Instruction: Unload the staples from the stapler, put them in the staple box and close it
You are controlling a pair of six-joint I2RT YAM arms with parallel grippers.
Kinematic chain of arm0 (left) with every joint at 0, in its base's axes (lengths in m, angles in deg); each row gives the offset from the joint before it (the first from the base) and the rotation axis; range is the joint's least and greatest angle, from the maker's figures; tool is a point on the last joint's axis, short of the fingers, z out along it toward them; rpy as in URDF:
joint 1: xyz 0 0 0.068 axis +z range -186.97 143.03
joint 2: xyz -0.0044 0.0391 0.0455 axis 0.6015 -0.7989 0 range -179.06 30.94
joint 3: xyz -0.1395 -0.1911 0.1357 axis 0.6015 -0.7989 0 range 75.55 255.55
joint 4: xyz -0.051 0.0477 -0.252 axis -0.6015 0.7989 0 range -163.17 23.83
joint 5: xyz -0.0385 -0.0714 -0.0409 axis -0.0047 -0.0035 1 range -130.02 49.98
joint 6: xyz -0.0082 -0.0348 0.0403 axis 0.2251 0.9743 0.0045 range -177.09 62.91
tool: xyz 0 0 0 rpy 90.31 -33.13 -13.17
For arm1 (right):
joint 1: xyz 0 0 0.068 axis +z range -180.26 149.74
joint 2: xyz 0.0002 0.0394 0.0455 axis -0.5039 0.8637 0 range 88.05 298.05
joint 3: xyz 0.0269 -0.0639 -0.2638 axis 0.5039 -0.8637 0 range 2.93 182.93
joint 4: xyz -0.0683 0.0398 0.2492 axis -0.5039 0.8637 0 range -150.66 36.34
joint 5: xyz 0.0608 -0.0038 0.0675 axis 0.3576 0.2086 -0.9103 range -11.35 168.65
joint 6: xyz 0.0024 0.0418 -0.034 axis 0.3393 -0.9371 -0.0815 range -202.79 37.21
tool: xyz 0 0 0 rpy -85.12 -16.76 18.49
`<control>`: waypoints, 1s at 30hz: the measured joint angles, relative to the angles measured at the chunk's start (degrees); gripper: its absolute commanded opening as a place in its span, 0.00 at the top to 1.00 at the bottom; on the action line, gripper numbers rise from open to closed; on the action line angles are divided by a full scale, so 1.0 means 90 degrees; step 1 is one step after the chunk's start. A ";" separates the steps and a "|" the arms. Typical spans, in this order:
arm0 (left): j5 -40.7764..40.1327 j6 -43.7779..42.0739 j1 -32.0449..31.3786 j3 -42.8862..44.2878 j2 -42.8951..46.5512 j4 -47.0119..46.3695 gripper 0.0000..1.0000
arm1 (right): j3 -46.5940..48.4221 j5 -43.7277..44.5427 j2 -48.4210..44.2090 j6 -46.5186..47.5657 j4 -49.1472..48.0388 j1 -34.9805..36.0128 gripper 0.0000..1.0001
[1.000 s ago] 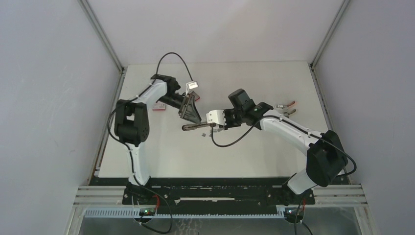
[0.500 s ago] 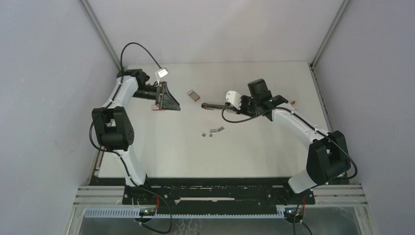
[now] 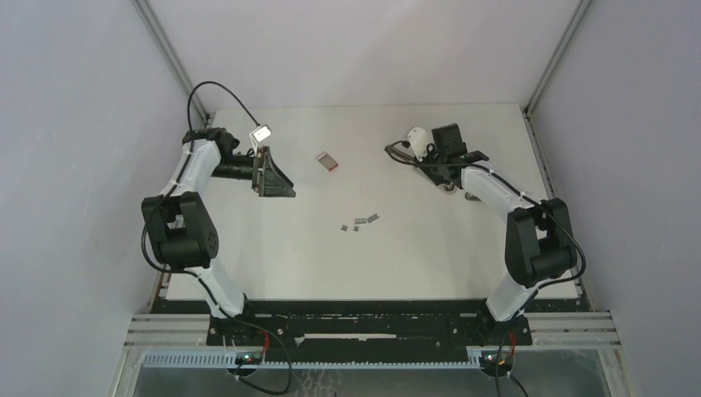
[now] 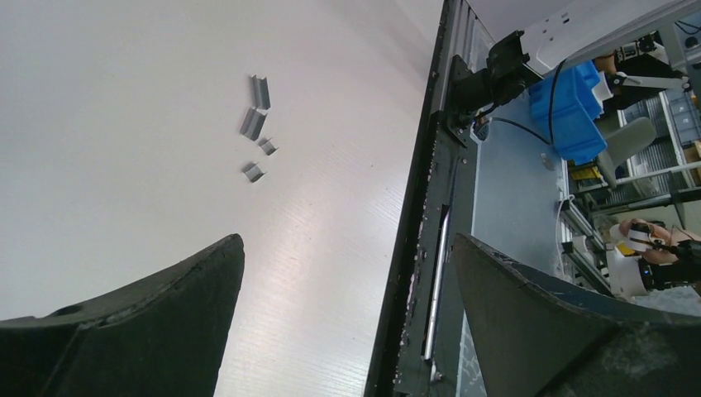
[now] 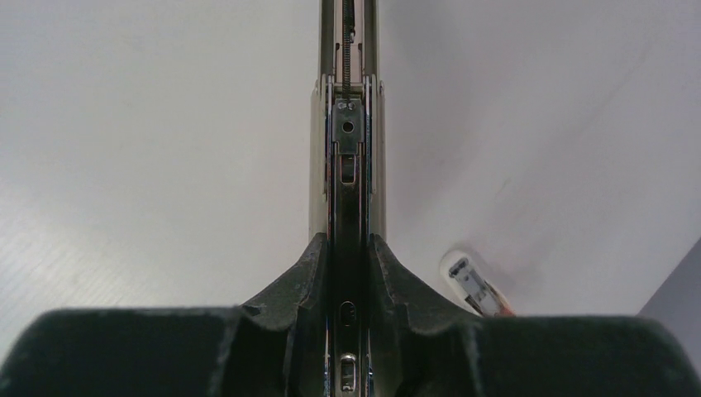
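Two fingers of the left gripper (image 3: 277, 176) stand spread as wide as they go, with nothing between them. It hangs over the far left part of the table (image 3: 331, 265), turned toward the middle. Just to its right, a small red-and-white box (image 3: 328, 161) lies flat on the table. Nearer the arms and close to the table's middle lie the staples (image 3: 360, 222), four short grey strips in a loose row. That row runs roughly left to right and rises slightly toward the far side at its right end. In the left wrist view the staples (image 4: 257, 124) show as two longer pieces and two stubs, all flat on the table and free of both grippers. At the far right, the right gripper (image 5: 349, 248) is closed tightly on the stapler (image 5: 348, 132). The stapler's long axis runs straight out from the fingers, over the table. A small white-and-red object (image 5: 471, 285) lies just beside it.
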State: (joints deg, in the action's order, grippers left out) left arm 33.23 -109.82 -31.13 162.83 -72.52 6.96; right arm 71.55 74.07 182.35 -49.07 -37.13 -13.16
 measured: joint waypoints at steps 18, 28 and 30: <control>-0.0044 -0.0449 0.0308 -0.0629 0.0367 0.0010 0.00 | 0.1226 0.1729 0.1763 -0.2217 -0.0379 -0.0478 0.96; 0.0036 -0.0610 0.0316 -0.0707 0.0367 0.0012 0.00 | 0.1409 0.1710 0.2055 -0.3121 -0.0333 -0.0491 0.94; 0.0051 -0.0617 0.0321 -0.0743 0.0367 0.0012 0.00 | 0.1418 0.1651 0.2120 -0.3228 -0.0306 -0.0500 0.94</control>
State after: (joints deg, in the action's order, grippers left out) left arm 33.69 -115.37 -28.24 156.15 -69.22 7.07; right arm 84.32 88.93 201.44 -78.12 -39.88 -17.66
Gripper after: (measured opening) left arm 0.996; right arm 0.185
